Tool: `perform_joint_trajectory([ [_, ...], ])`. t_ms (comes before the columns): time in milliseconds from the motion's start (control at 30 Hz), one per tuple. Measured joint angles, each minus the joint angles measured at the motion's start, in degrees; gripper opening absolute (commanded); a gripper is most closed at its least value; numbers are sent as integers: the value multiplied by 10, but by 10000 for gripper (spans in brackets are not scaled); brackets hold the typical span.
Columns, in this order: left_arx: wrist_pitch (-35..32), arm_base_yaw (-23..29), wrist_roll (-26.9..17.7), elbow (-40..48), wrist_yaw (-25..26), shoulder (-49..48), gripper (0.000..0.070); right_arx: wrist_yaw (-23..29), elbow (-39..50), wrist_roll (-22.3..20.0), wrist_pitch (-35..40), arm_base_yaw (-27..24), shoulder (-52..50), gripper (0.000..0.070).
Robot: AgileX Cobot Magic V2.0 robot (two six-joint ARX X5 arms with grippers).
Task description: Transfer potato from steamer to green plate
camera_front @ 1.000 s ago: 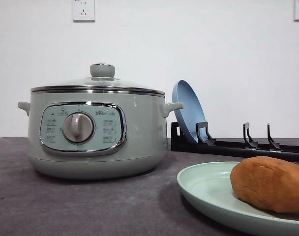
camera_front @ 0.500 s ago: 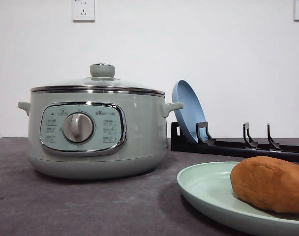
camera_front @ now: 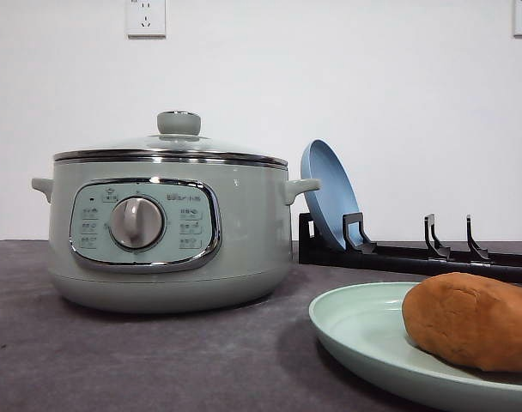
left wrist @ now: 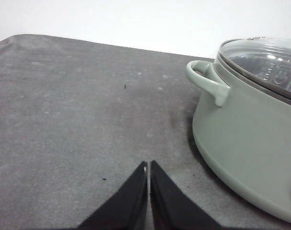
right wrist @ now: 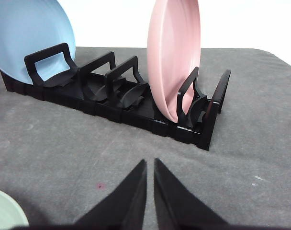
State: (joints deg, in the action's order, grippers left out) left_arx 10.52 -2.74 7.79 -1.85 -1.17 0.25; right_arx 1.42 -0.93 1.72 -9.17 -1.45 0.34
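Grey matte tabletop (camera_front: 141,360) meets a white wall. I see the smooth orange-brown potato (camera_front: 471,319) lying on the green plate (camera_front: 364,330), beside the lidded steamer (camera_front: 166,232). Left gripper (left wrist: 148,165) and right gripper (right wrist: 150,163) both sit closed, empty.

Potato (camera_front: 474,320) on green plate (camera_front: 364,330) — steamer (camera_front: 166,232) lidded.

Bright, even light from above. Soft shadow beneath steamer (camera_front: 162,232) on grey surface (camera_front: 115,360). Glare on glass lid (left wrist: 267,60). Near potato (camera_front: 471,319) slightly soft.
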Motion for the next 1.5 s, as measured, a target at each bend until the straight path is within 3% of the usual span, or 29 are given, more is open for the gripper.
perform_joint_trajectory([
  [1500, 0, 0, 0, 0, 0, 0, 0, 0, 0, 0, 0, 0, 0, 16],
])
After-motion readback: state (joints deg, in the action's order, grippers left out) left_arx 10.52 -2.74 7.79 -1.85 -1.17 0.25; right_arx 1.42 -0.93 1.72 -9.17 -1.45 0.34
